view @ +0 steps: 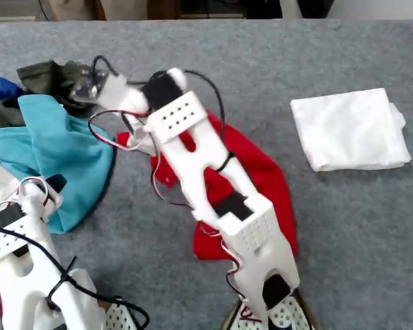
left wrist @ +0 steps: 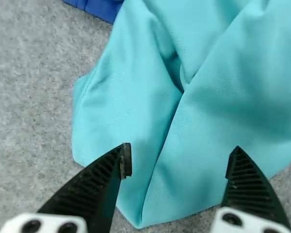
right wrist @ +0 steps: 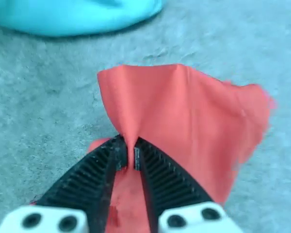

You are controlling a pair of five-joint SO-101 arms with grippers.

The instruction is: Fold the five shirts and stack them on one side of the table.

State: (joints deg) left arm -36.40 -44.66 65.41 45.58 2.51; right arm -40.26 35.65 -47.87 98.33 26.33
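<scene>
The right gripper (right wrist: pixel 131 151) has its fingers clenched on a pinched-up ridge at the corner of the crumpled red cloth shirt (view: pixel 265 182). From that pinch the rest of the shirt trails back under the arm, its long axis running on a slant from mid-tabletop toward the near edge where the arms are mounted. Any fold will, I'd judge, have to carry this corner back along that slant, toward the arm's own base.

The left gripper (left wrist: pixel 182 160) hangs with fingers released and wide apart over the near hem of the rumpled teal cloth shirt (view: pixel 55 151), touching nothing that I can make out. The teal shirt lies by the left edge, just beside the red one, so the left arm is the nearer to it and the right arm to the red.

The right wrist view gives the grip itself: fabric caught between the ribbed pads, the grey felt tabletop (view: pixel 296 55) beneath. From the high view the arm covers that pinch, but it shows the neatly folded white shirt (view: pixel 351 130) lying alone toward the right edge, and a blue shirt (view: pixel 0 93) and a dark olive shirt (view: pixel 51 75) heaped at the far left corner.
</scene>
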